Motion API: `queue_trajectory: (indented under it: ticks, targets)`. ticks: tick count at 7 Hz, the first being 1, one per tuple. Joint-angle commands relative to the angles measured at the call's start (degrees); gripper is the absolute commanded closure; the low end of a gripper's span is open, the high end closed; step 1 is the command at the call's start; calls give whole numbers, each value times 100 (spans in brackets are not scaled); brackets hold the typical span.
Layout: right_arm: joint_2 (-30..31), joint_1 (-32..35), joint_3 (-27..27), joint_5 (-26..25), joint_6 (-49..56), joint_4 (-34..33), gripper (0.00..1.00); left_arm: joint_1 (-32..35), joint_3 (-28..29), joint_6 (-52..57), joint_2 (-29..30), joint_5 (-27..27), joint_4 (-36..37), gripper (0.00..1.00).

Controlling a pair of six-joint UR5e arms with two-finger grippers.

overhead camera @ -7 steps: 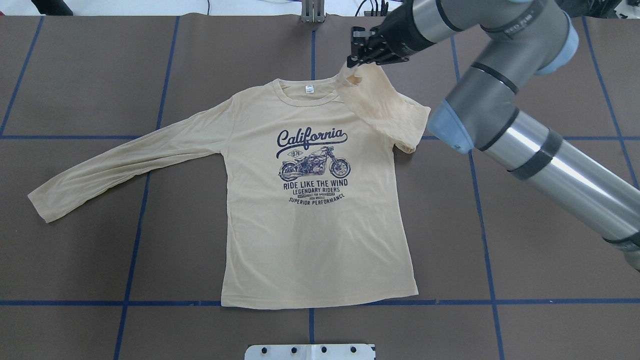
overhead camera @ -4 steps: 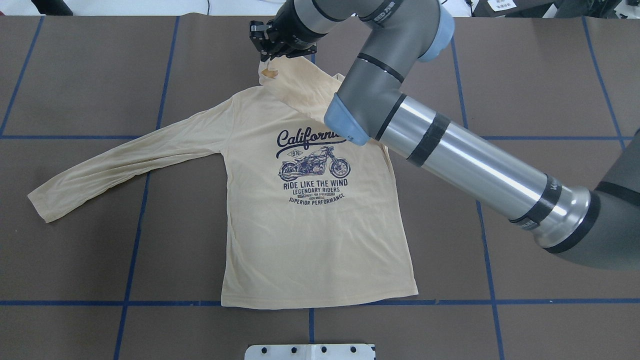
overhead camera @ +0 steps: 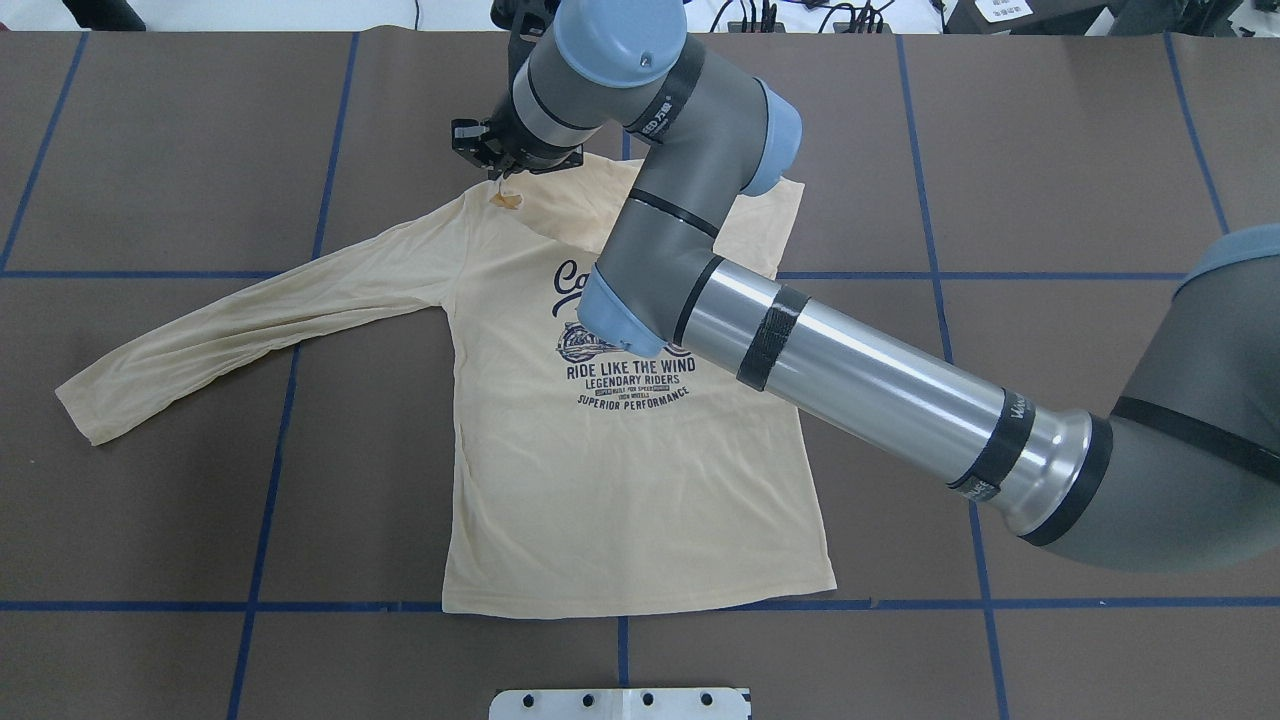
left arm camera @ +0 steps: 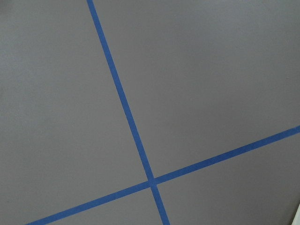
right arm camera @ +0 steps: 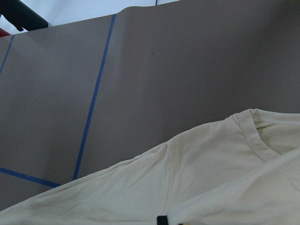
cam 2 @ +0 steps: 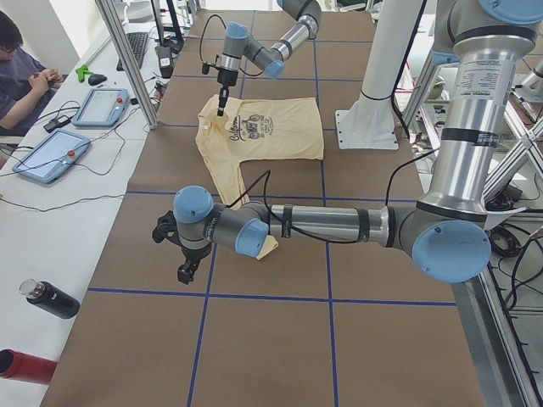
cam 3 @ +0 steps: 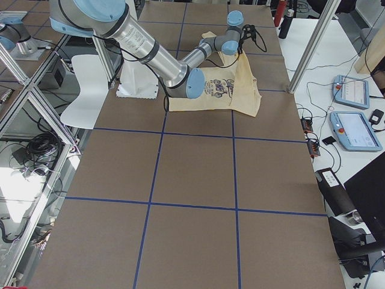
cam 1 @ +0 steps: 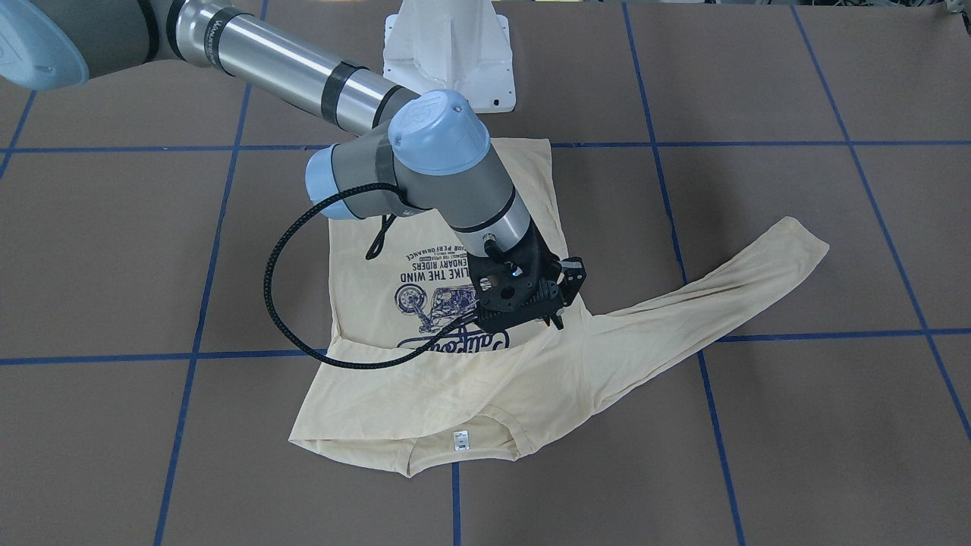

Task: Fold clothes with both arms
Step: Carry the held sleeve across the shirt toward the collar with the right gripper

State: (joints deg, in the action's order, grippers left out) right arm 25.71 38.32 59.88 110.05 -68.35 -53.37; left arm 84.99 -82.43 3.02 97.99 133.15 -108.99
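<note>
Right pincer (overhead camera: 497, 176), seemingly around shirt cuff (overhead camera: 506, 199)

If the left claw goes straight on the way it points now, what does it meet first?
The left claw points down; it would likely meet the bare table near crossing blue tape.
</note>
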Motion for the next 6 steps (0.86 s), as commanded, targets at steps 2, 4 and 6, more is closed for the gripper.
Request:
queue_trajectory:
  ticks: [2, 4, 6]
  targets:
    - [-302, -271, -529, -656, -11, 248, 39, 0, 243, -12, 193, 0, -78, 0]
    - [-391, -325, -565, -827, -125, 249, 1, 0, 359, -12, 255, -9, -175, 0]
    - [-382, -325, -557, -836, -389, 231, 1, 0, 350, -12, 255, 0, -176, 0]
